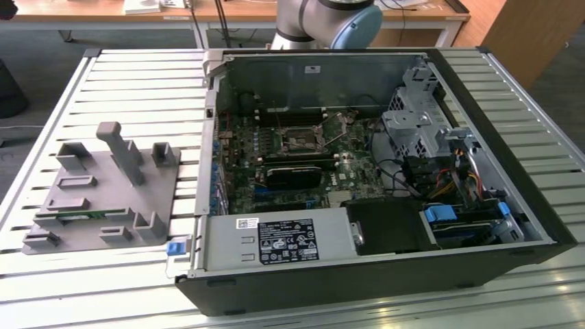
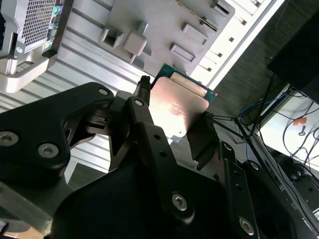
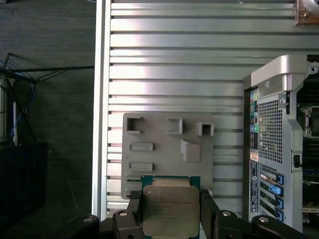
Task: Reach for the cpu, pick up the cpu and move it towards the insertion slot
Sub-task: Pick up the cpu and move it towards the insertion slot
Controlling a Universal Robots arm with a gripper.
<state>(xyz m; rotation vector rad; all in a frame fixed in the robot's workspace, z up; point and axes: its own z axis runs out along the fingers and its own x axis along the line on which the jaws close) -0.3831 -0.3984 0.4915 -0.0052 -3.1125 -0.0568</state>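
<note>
The claw pinches the cpu between its two black fingers, holding it in the air above the gray holder tray. The chip's silver lid sits on a green rim, and its faint print is too small to read. Beyond lie the slatted table and the open computer case. The insertion slot sits inside on the green board, well apart.

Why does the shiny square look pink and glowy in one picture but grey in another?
Second wrist view: light bounces off the cpu, and a pinkish glare washes out its metal top. First wrist view: the same top is evenly lit and plain grey. Exterior view: the slatted table shines bright.
</note>
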